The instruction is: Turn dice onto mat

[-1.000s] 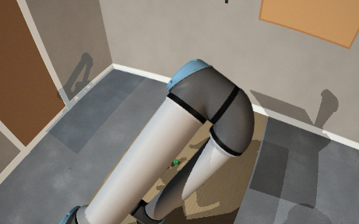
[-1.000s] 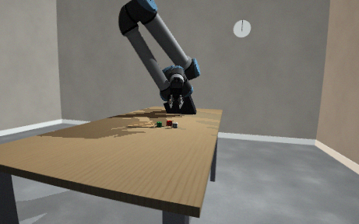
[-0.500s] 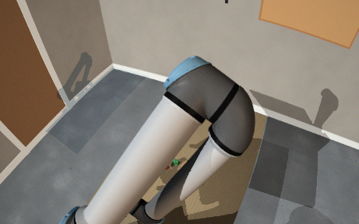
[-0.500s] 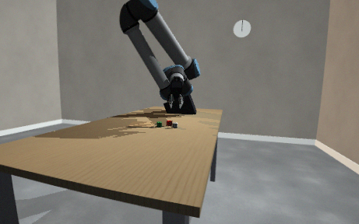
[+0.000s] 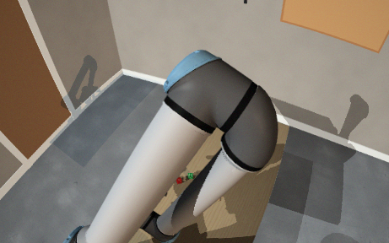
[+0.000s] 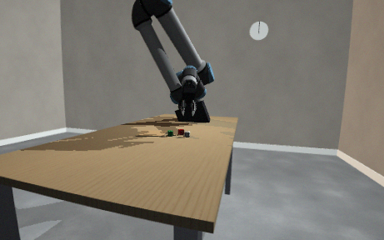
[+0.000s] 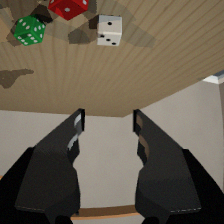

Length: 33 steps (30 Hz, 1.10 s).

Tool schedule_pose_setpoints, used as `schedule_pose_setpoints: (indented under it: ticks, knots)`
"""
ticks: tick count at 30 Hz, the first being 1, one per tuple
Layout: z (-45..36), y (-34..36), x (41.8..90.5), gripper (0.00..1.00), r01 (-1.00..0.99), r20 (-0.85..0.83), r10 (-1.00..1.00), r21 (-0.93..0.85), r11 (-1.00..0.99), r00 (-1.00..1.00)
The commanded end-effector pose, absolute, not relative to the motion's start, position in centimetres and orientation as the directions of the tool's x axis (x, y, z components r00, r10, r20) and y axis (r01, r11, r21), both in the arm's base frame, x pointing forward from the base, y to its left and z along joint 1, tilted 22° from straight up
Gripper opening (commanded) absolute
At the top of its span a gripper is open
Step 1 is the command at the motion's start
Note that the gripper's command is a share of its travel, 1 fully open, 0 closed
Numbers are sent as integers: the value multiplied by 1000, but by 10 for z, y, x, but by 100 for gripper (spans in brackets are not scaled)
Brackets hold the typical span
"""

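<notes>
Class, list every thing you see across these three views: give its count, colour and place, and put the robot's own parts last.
White die: one, white, on the table right of the red die in the wrist view.
Red die: one, red, between the other two.
Green die: one, green, left of the red die.
Table: one, light wood, dark legs.
Wall clock: one, white, back wall.
Door: one, brown, side wall.
Orange panel: one, wall.
Arm: one, grey and white, blue caps.
Gripper: one, black, above the table edge, holding nothing.
</notes>
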<state>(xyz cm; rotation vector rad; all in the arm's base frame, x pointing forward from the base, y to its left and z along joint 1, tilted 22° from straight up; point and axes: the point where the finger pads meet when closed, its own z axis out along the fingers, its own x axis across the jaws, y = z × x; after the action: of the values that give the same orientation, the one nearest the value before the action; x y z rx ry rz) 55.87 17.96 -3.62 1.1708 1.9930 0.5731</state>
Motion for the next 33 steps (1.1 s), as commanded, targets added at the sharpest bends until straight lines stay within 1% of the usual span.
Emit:
schedule_pose_setpoints:
  ticks: [1, 10, 22, 26, 33]
  knots:
    - [-34, 181, 562, 24, 601, -374, 876, 638, 482, -306]
    - [-31, 184, 567, 24, 678, -375, 875, 560, 476, -306]
    - [-27, 190, 578, 24, 817, -373, 876, 369, 442, -306]
    - [-26, 190, 579, 24, 828, -373, 876, 350, 438, -306]
    - [-22, 194, 585, 24, 888, -374, 876, 219, 404, -306]
